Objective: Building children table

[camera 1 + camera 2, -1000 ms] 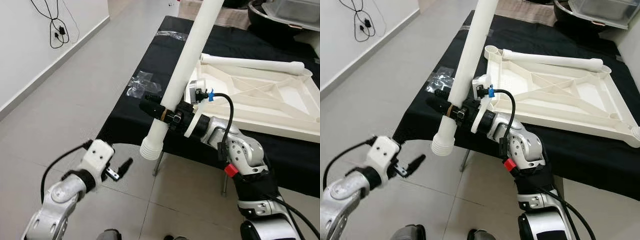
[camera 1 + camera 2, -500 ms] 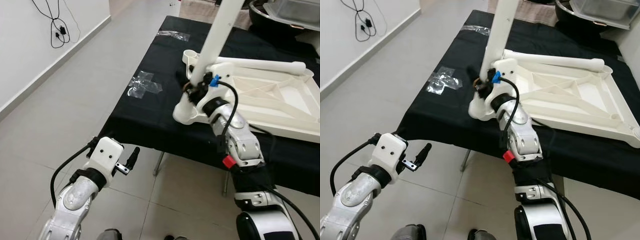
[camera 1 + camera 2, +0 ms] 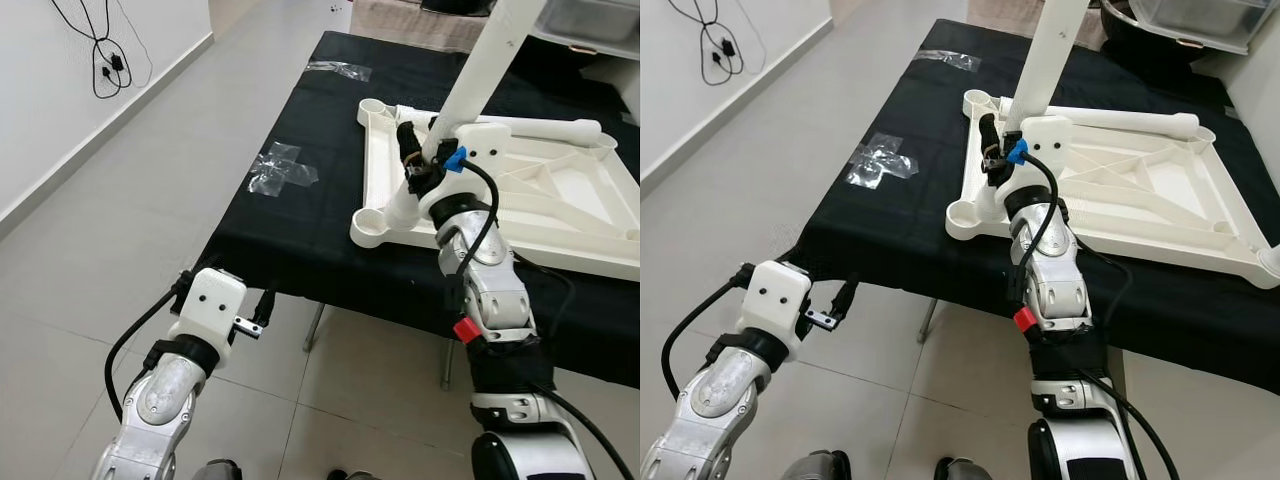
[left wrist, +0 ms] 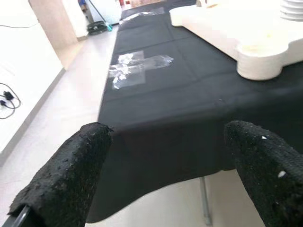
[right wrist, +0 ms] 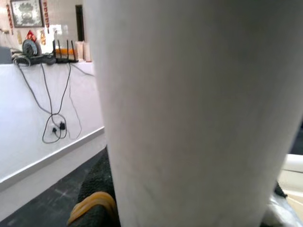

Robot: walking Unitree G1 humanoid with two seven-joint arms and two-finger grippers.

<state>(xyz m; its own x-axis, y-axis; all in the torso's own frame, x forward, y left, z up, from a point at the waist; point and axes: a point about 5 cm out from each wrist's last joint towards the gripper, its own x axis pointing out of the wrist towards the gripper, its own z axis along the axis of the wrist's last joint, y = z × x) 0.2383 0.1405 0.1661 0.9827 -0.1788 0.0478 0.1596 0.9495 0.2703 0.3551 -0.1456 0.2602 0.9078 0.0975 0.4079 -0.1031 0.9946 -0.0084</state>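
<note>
right gripper [image 3: 412,165] clenched on table leg [image 3: 478,75] | leg foot at tabletop [image 3: 560,205] near corner socket [image 3: 374,228], not yet seated | other leg lies beyond | left gripper [image 3: 258,315] released, idle

So the kids' tabletop [image 3: 520,190] is lying upside down on the black worktop [image 3: 310,215], a white plastic piece with its ribbed underside facing up and round leg sockets at the corners. One white leg [image 3: 520,128] is already lying flat along the far edge of it. The other white leg [image 3: 480,70] is a long round tube standing tilted, its lower end right at the near-left corner socket [image 3: 375,228], leaning up and away out of the top of the shot. The right gripper [image 3: 412,160] is clamped around that leg just above the socket.
</note>
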